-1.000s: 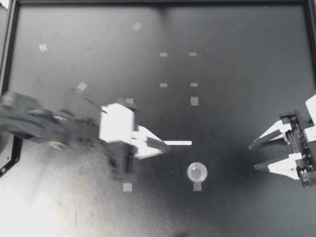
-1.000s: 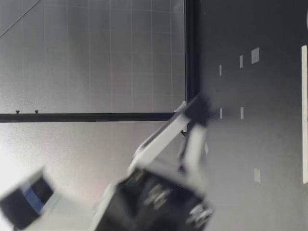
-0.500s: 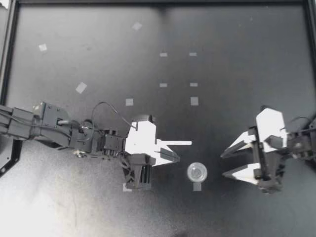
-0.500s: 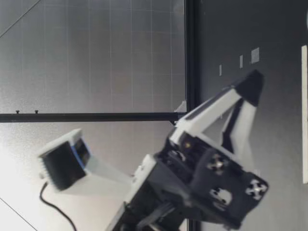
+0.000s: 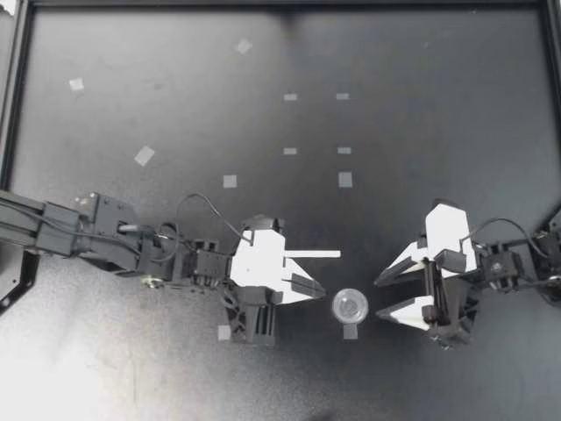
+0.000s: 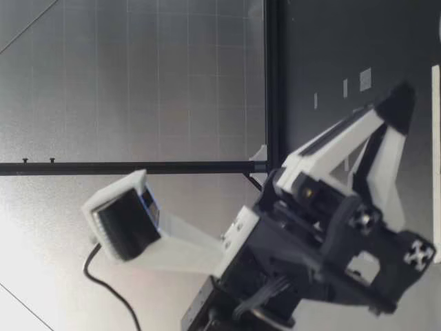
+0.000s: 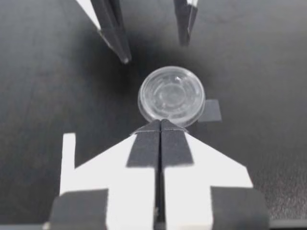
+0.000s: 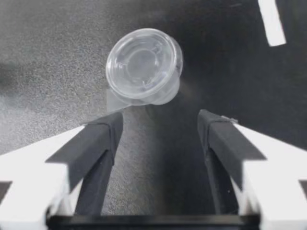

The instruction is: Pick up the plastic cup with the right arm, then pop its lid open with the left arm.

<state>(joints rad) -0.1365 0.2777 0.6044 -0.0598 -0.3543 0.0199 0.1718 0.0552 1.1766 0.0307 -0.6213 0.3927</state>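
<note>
A small clear plastic cup (image 5: pixel 350 306) stands upright on a grey tape square on the black table. My left gripper (image 5: pixel 319 287) is shut, with nothing in it, and its tip is just short of the cup. In the left wrist view the shut fingertips (image 7: pixel 160 123) almost touch the cup (image 7: pixel 171 95). My right gripper (image 5: pixel 379 299) is open on the cup's other side, pointing at it. In the right wrist view the cup (image 8: pixel 143 64) sits just ahead of the open gripper (image 8: pixel 160 125), nearer one finger. The low view shows a gripper (image 6: pixel 398 103) whose fingers meet at the tip.
A white strip (image 5: pixel 314 254) lies flat beside my left gripper. Several small grey tape squares (image 5: pixel 345 179) dot the black table. A dark frame (image 5: pixel 7 105) borders the table. My right gripper's fingers (image 7: pixel 115 33) show beyond the cup in the left wrist view.
My right arm has come in from the table's right edge to just beside the cup, still open. My left gripper has moved closer to the cup, still shut.
</note>
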